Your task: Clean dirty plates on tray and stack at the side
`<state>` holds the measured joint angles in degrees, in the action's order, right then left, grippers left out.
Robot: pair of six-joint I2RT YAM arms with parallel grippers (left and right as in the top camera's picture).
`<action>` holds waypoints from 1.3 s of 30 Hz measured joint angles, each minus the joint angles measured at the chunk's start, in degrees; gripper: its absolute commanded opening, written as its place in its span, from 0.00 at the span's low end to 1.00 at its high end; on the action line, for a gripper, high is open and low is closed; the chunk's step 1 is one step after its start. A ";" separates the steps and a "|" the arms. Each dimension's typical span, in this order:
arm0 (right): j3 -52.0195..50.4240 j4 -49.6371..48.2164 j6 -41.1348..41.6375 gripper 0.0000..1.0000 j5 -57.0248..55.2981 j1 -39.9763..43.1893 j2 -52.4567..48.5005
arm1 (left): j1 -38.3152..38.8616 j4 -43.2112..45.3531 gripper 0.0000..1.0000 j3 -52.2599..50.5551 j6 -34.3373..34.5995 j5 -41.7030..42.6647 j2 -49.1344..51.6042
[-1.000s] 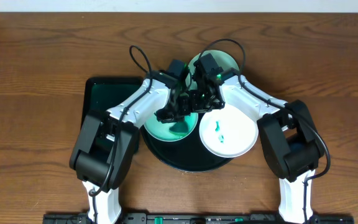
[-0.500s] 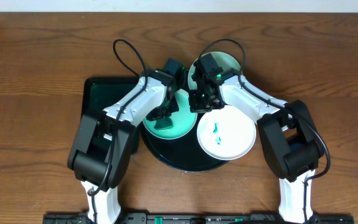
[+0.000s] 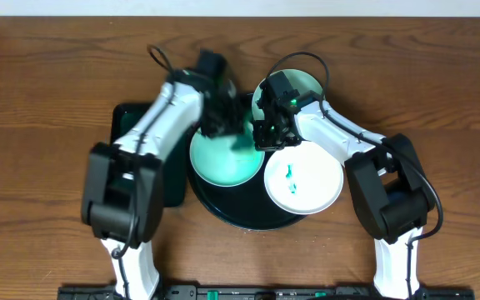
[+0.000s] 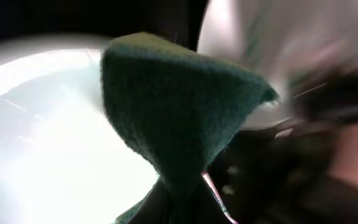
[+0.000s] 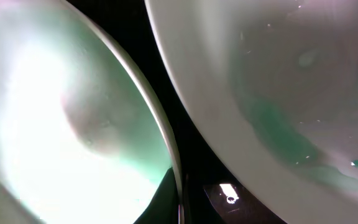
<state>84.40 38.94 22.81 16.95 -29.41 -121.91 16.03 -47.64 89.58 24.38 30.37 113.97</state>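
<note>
Green sponge sat clenched in the left fingers over the pale-mint round plate, its rim gripped by the right fingers. Hard scrubbing could wrench it free.

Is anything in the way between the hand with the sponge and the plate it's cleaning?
No. The left hand holds its green sponge over the pale-mint plate, and nothing shows between them. The right hand is at that plate's right rim, beside it, not in between.

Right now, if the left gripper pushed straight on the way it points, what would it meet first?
The dark green sponge pinched in the left gripper leads and would likely meet the pale mint round plate just beyond, though depth is unclear.
</note>
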 measured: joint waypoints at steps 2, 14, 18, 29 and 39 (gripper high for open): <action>0.00 0.02 -0.26 0.01 0.13 0.09 0.00 | -2.99 -2.19 0.07 3.32 -0.28 -0.48 -1.81; 2.69 5.95 -4.61 0.01 -0.92 -0.11 -0.39 | -14.82 -18.36 0.07 8.33 -0.66 -16.57 -15.37; 6.14 9.73 -6.36 0.01 -9.03 -2.38 0.15 | -15.98 -20.57 0.07 8.26 -0.68 -22.29 -14.38; 10.73 14.95 -8.90 0.01 -47.41 -15.63 12.66 | -16.09 -20.11 0.07 8.26 -0.66 -29.05 -14.32; 11.17 19.15 -9.64 0.01 -77.46 -29.05 14.82 | -17.11 -19.21 0.07 8.26 2.38 -29.73 -14.32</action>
<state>95.57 58.08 13.17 -60.51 -58.46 -107.09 -1.08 -66.85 97.84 26.76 0.64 99.66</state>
